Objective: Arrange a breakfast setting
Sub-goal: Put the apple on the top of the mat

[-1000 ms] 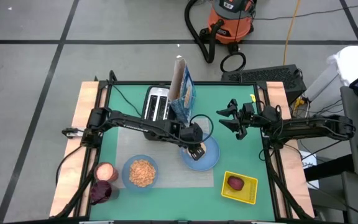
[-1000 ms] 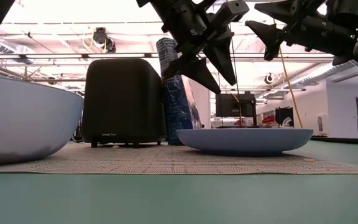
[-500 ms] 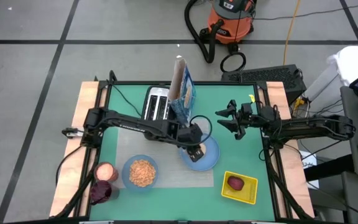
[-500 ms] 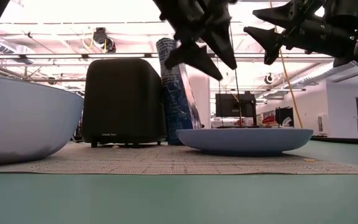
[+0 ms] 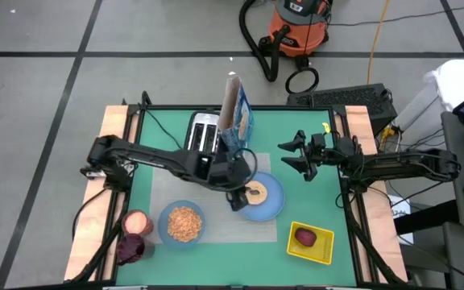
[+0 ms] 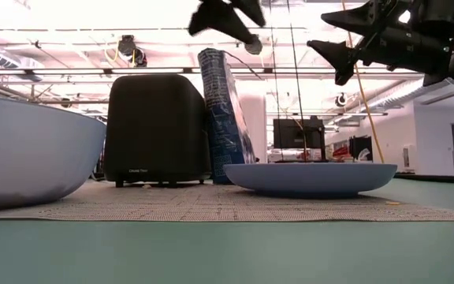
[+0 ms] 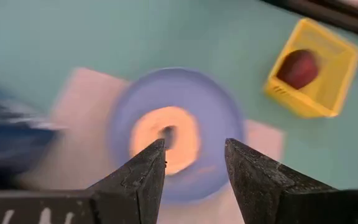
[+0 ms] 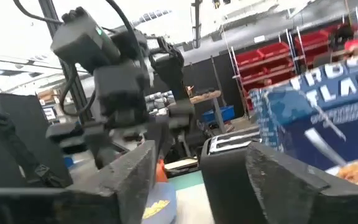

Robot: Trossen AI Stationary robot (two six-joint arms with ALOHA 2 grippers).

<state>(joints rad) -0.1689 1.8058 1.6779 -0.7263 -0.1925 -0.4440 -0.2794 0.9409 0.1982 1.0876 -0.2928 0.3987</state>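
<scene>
A small browned bagel point(image 5: 255, 192) lies flat on the light-blue plate point(image 5: 271, 206), which rests on the grey mat point(image 5: 216, 229). My left gripper point(image 5: 238, 200) hangs open and empty above the plate's left rim; its wrist view shows the bagel point(image 7: 166, 138) below the gripper point(image 7: 194, 152). The light-blue bowl point(image 5: 182, 223), holding cereal, sits on the mat's left part. The blue cereal box point(image 5: 237, 119) stands upright at the back. The dark red fruit point(image 5: 305, 237) lies in the yellow tray point(image 5: 322, 253). My right gripper point(image 5: 285, 155) is open and empty, in the air right of the box. The spoon is out of view.
The black-and-silver toaster point(image 5: 204, 133) stands left of the cereal box. A pink cup point(image 5: 135, 221) and a dark red cup point(image 5: 131, 248) stand at the near left corner. Bare green table shows between the plate and my right gripper.
My left gripper has risen from just over the plate and drawn back toward the table's left. The bagel, covered by the gripper before, now shows lying on the plate, clear of the fingers.
</scene>
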